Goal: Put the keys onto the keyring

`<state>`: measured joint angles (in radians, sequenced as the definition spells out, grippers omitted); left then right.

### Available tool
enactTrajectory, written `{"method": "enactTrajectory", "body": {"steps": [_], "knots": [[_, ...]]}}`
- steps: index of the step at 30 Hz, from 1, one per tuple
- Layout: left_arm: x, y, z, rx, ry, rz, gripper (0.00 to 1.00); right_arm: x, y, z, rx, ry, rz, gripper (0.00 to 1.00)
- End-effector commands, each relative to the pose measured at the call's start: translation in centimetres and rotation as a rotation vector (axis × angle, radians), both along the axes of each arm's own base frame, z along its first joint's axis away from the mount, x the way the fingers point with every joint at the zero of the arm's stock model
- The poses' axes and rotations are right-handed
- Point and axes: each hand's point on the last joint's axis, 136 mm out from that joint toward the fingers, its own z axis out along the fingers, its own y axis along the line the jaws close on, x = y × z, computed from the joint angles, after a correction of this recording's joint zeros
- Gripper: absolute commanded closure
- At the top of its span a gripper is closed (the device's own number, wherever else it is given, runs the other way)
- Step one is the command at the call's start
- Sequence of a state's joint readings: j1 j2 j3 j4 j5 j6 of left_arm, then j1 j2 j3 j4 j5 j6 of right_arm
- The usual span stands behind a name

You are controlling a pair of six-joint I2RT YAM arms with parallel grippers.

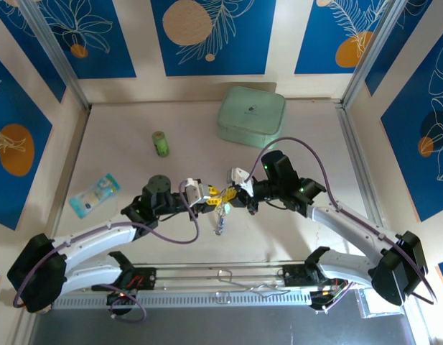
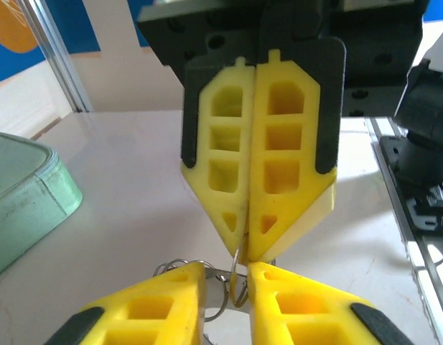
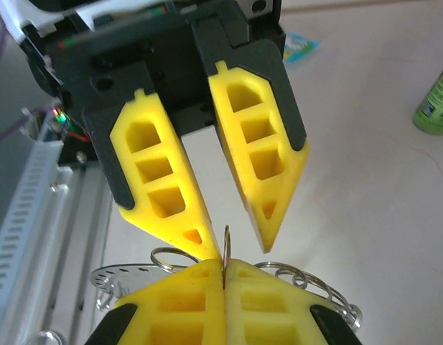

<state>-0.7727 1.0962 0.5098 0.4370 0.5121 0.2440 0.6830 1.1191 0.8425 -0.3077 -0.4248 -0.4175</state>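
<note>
– Two grippers nose to nose over the table [image 1: 264, 241]. Who's got what?
– The right gripper [image 3: 225, 272] is clamped tight, pads together on a thin wire loop seen edge-on. Looks like part of the keyring [image 3: 307, 282] bunch. Its looped rim fans out either side of those fingers, v. close to the lens.
– And the left gripper [image 3: 237, 243]?
– Let go. Jaws apart w/ a clear gap, and the loop stands in that gap, just beside one tip. Not gripping anything afaict.
– Keys?
– One silvery-blue key [image 1: 220, 226] in the top view, just on the near side of the fingertips. Can't tell if it dangles off the ring or lies on the table. Other keys too small or hidden to pick out.
– So, progress?
– Mid-job imo. Ring is pinned by R, so the pickup part is done. No key visibly being fed onto the wire, and L has nothing in hand. Whether the blue one is threaded already, can't say. Prob. left to do: L takes a key, lines its hole up w/ the ring's split, slides it on, then repeats for the rest.
</note>
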Motion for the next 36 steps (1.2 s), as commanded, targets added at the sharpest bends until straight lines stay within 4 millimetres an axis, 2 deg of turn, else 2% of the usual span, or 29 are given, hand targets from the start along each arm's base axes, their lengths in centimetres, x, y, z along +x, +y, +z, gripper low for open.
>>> {"method": "enactTrajectory", "body": {"steps": [1, 6, 7, 9, 10, 12, 16, 23, 31, 36], "knots": [[-0.4, 0.0, -2.4, 0.116, 0.033, -0.016, 0.84, -2.0, 0.2, -0.1, -0.085, -0.026, 0.100, 1.00], [-0.7, -0.3, -1.3, 0.083, 0.016, -0.040, 1.00, -2.0, 0.6, -0.5, -0.150, -0.056, 0.105, 1.00], [-0.8, -0.3, -1.1, 0.073, 0.012, -0.045, 1.00, -1.7, 0.6, -0.2, -0.125, -0.064, 0.087, 0.95], [-0.9, -0.3, -0.7, 0.040, 0.005, -0.044, 1.00, -1.2, 0.4, 0.5, -0.038, -0.063, 0.054, 0.73], [-0.9, -0.3, -0.2, 0.009, -0.002, -0.040, 1.00, -0.8, 0.1, 0.9, 0.025, -0.048, 0.030, 0.67], [-0.9, -0.4, 0.7, -0.079, -0.005, -0.031, 1.00, -0.6, -0.3, 1.5, 0.146, -0.007, 0.007, 0.64], [-1.0, -0.5, 1.8, -0.199, 0.015, -0.034, 1.00, -0.7, -0.3, 1.0, 0.251, 0.063, -0.023, 0.63], [-1.1, -0.6, 0.8, -0.162, 0.020, -0.042, 1.00, 0.4, -1.3, -0.5, 0.209, 0.042, -0.121, 0.66], [-1.0, -0.5, 0.9, -0.162, 0.010, -0.038, 1.00, 0.3, -1.9, -0.8, 0.191, 0.068, -0.123, 0.81], [-1.1, -0.5, 1.1, -0.171, 0.008, -0.042, 1.00, 0.7, -1.9, -1.5, 0.172, 0.079, -0.135, 0.78]]}}
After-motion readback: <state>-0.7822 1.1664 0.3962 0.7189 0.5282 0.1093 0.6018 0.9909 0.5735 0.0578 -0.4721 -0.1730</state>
